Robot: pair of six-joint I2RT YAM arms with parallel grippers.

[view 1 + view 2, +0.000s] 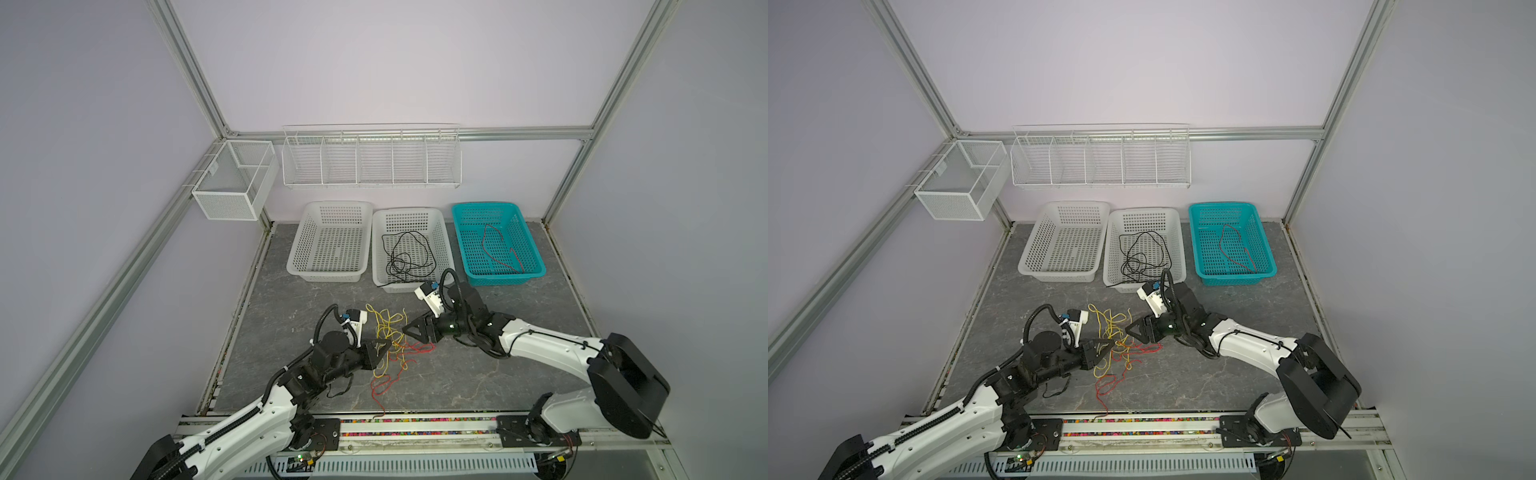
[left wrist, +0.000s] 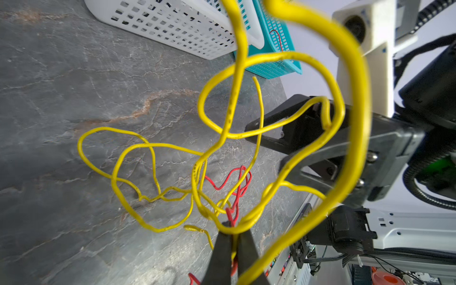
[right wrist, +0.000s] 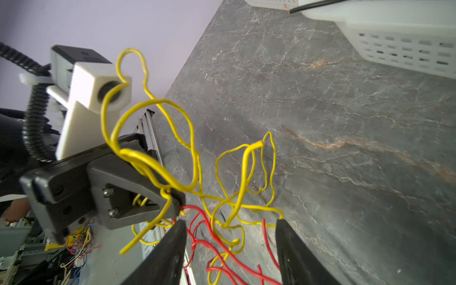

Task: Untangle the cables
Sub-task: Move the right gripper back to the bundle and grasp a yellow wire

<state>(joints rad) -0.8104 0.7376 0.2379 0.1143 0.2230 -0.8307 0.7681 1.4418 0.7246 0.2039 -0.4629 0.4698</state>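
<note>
Table [image 1: 498, 374] open right of the cables [image 1: 390, 345]. My left claw [image 2: 232, 224] pinches them; right claw [image 3: 230, 222] spread. I count three baskets [image 1: 336, 204], perhaps two cables tangled.

Soft, even light fills both top views with faint shadows and straight lines bowing near picture edges, while the left wrist view's nearest loop of thin yellow cable [image 2: 360, 118] is blurred.

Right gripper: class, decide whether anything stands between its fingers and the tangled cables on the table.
Nothing visible does. The right gripper is open, and red and yellow strands of the cables lie between its fingers.
</note>
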